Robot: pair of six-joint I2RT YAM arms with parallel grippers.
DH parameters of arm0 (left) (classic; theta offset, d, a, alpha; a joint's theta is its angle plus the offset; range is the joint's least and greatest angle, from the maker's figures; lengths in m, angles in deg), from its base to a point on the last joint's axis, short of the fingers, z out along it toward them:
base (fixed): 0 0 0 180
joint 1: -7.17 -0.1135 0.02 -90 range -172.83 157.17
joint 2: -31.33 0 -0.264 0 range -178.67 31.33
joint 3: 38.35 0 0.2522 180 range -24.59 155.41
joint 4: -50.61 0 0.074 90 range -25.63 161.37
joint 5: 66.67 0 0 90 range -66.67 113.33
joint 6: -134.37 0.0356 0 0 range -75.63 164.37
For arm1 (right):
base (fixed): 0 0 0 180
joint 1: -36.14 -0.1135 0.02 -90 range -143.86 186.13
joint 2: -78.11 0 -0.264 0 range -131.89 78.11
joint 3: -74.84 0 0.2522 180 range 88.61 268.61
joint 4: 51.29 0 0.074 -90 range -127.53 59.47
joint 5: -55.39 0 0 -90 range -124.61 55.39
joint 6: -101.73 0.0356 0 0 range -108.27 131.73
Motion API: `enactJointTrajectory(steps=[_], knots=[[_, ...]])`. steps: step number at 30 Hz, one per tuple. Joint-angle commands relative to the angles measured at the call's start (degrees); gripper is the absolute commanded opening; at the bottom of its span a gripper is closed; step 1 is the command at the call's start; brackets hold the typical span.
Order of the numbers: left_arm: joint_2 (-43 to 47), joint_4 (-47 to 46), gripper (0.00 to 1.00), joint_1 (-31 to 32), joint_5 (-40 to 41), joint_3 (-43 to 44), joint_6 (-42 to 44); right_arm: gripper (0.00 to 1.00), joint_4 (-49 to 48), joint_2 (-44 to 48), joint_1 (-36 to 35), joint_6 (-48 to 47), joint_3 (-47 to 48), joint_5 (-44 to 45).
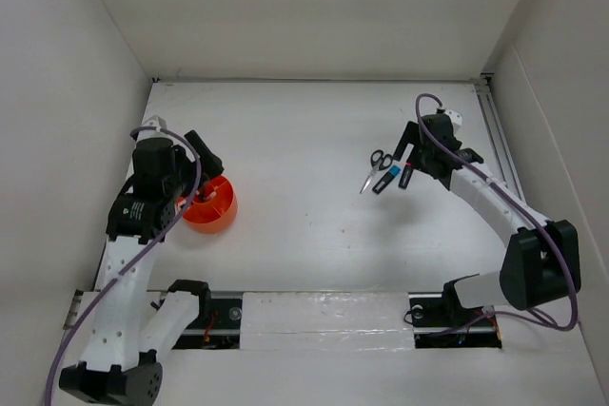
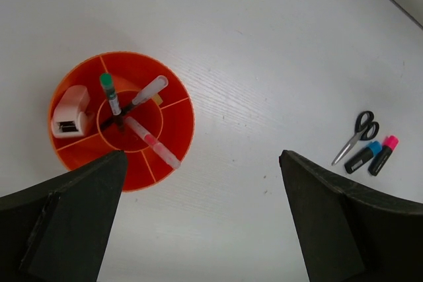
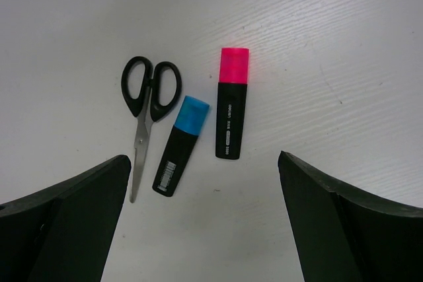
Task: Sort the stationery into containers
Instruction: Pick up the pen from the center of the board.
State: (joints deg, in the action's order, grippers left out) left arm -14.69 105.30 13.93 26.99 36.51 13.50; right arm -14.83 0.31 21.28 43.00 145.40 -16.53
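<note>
The orange cup [image 1: 224,216] stands at the left, divided into compartments. In the left wrist view the cup [image 2: 178,113] holds a green-capped pen [image 2: 109,92], a clear pen [image 2: 149,90], a red pen [image 2: 154,142] and a small white eraser-like item [image 2: 69,111]. My left gripper [image 1: 207,161] [image 2: 202,156] is open and empty, above the cup's right side. Black-handled scissors [image 1: 374,166] [image 3: 147,107], a blue highlighter [image 1: 385,179] [image 3: 180,145] and a pink highlighter [image 1: 405,175] [image 3: 231,104] lie side by side on the table. My right gripper [image 1: 411,154] [image 3: 203,156] is open and empty just above them.
White walls enclose the table on the left, back and right. A metal rail [image 1: 500,140] runs along the right edge. The scissors [image 2: 357,135] and both highlighters [image 2: 373,155] also show far right in the left wrist view.
</note>
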Motion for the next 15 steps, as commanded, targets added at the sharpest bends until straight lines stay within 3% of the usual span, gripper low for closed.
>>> enactJointTrajectory(steps=[1, 7, 13, 15], knots=[[-2.14, -5.51, 0.99, 0.35, -3.84, 0.60, 1.87, 1.00, -1.42, -0.33, 1.31, -1.74, 1.04, -1.74], [-4.69, -6.64, 0.96, 0.88, -5.33, 1.92, 3.45, 1.00, -4.24, -1.47, 3.24, -2.26, -0.11, -4.29], [-8.29, -6.13, 1.00, 0.88, -3.40, 9.02, 2.31, 1.00, -4.94, -5.87, 3.25, -2.88, 1.82, -4.29], [-11.45, -6.12, 1.00, 0.88, -7.51, 12.89, 2.83, 1.00, -4.94, -6.40, 3.25, -2.26, 1.83, -2.89]])
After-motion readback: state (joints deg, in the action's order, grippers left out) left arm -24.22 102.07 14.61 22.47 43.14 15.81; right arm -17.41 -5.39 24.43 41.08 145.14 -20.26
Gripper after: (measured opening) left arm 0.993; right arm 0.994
